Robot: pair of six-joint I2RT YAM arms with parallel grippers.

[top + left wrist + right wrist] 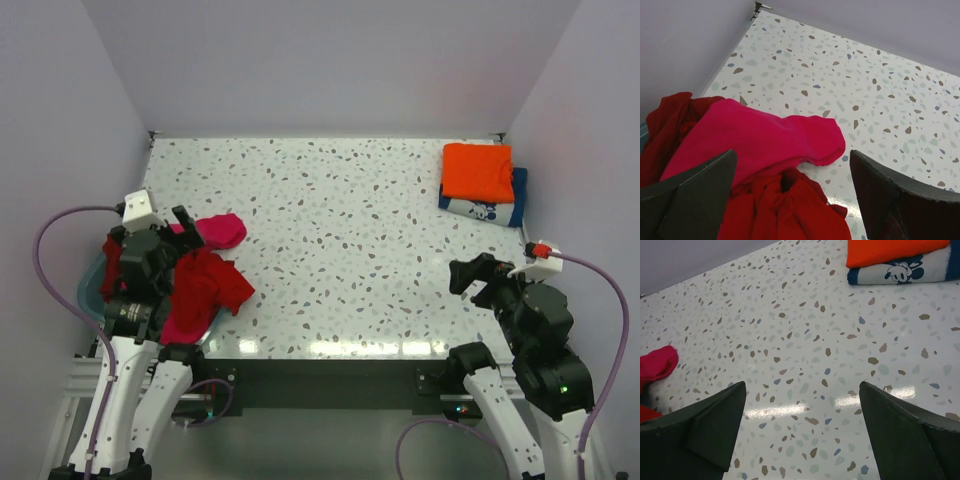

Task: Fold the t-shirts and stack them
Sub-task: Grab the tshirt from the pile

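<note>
At the table's left edge a heap of crumpled t-shirts spills from a tub: a magenta-pink one (222, 230) (760, 135) on top, a dark red one (212, 285) (790, 210) in front, another dark red one (112, 262) (670, 120) behind. My left gripper (190, 235) (792, 155) hovers over the heap, open, nothing between its fingers. At the far right a folded orange t-shirt (478, 170) (890, 250) lies on a folded navy blue one with white print (490, 207) (900, 271). My right gripper (468, 282) (802, 385) is open above bare table near the front right.
A pale blue plastic tub (88, 285) sits at the left edge under the heap, mostly hidden by my left arm. The speckled tabletop (350, 240) lies between the heap and the stack. White walls close off the left, back and right sides.
</note>
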